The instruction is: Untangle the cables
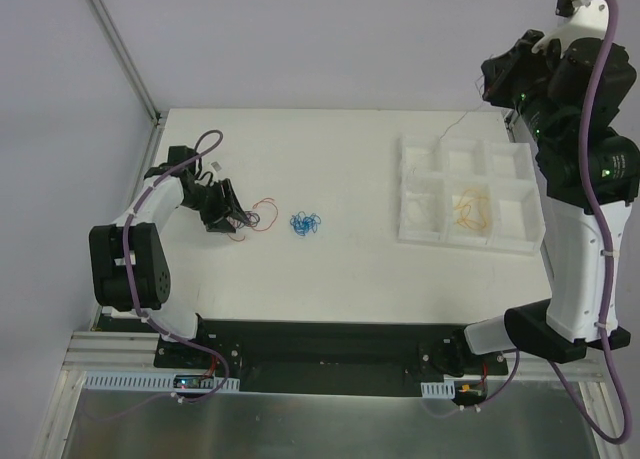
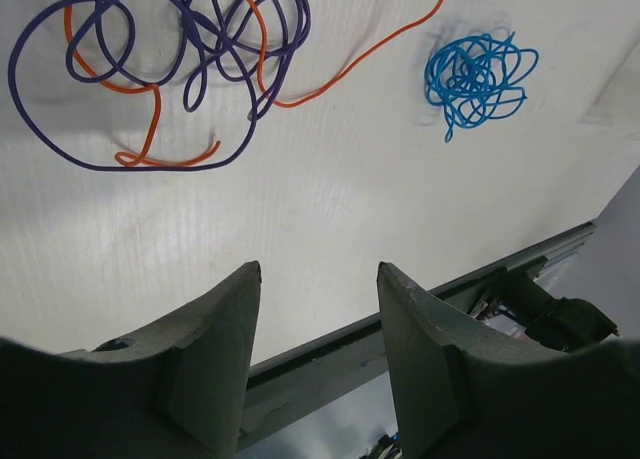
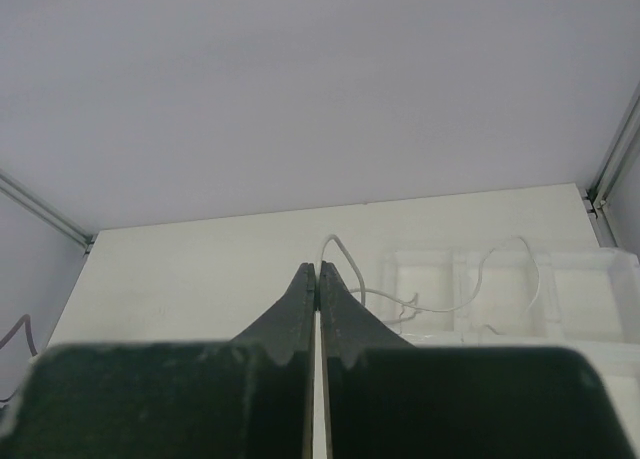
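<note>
Though faint overhead, right wrist shows tool apparently pinching white cable.

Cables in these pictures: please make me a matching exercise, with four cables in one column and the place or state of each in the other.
1 blue cable
2 purple cable
3 yellow cable
4 white cable

a in a tray compartment
b tangled with the orange cable
c pinched in the right gripper
d bundled alone on the table

Pairs: 1-d, 2-b, 3-a, 4-c
</note>
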{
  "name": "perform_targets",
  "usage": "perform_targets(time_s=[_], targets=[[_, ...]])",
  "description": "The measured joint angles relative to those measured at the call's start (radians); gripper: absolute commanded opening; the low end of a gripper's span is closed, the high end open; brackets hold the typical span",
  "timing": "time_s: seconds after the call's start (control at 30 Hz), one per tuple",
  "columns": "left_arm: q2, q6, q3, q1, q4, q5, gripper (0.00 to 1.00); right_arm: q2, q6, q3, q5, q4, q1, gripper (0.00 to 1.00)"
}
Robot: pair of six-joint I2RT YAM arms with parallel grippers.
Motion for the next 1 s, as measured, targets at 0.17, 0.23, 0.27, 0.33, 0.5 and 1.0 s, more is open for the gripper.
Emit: perform_targets(time_s=[0.17, 0.23, 0.27, 0.33, 0.5, 1.0], targets=[[-0.011, 0.000, -0.027, -0.001, 0.000, 0.013, 0.57, 0.005, 0.003, -0.026, -0.013, 0.013, -0.020, 0.00], [-0.016, 0.000, -0.029, -0.001, 0.000, 0.017, 0.59, -0.014, 0.003, -0.094, -0.015, 0.037, -0.026, 0.00], [-0.018, 0.000, -0.029, -0.001, 0.001, 0.018, 0.60, -0.024, 0.003, -0.130, -0.015, 0.041, -0.027, 0.00], [-0.023, 0.000, -0.030, -0.005, 0.002, 0.020, 0.62, -0.056, 0.003, -0.249, -0.018, 0.071, -0.029, 0.00], [-0.064, -0.001, -0.052, -0.007, 0.005, 0.026, 0.64, -0.135, 0.029, -0.595, -0.030, 0.140, -0.031, 0.00], [-0.208, -0.019, -0.127, -0.060, 0.005, 0.060, 0.67, -0.057, 0.156, -0.987, -0.188, 0.231, -0.077, 0.00]])
